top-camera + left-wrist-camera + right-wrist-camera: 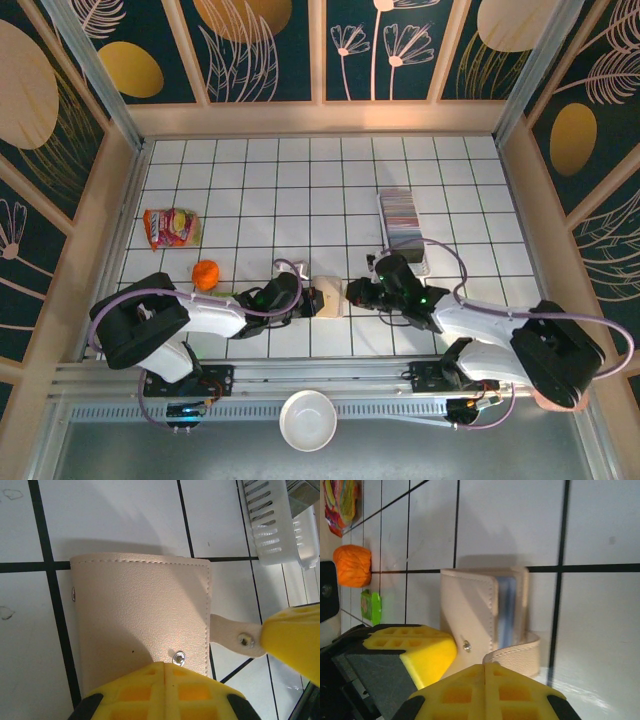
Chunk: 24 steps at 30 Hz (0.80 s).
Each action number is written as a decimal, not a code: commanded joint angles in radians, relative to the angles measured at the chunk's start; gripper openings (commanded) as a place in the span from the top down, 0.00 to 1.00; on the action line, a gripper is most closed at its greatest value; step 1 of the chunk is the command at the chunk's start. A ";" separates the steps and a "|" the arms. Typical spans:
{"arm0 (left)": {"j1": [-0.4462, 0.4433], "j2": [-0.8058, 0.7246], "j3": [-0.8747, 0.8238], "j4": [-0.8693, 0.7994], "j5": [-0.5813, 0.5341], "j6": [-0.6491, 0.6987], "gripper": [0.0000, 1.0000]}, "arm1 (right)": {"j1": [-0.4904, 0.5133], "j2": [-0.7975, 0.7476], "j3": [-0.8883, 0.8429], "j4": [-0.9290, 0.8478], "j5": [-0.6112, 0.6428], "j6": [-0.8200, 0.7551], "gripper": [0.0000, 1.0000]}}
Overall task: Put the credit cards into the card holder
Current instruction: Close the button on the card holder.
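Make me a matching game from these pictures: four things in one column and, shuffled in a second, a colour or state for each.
Things:
1. card holder
2. ball
3. bowl
4. tray

Descriptions:
a. orange, lying on the tiles
b. beige, with a snap flap
c. white and round, at the near edge
d. slotted sides, holding a row of cards

Pairs: 1-b, 2-a, 3-c, 4-d
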 commanded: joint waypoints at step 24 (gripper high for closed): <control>-0.005 0.010 -0.044 0.015 -0.002 -0.005 1.00 | 0.075 0.242 0.113 0.143 -0.025 0.026 1.00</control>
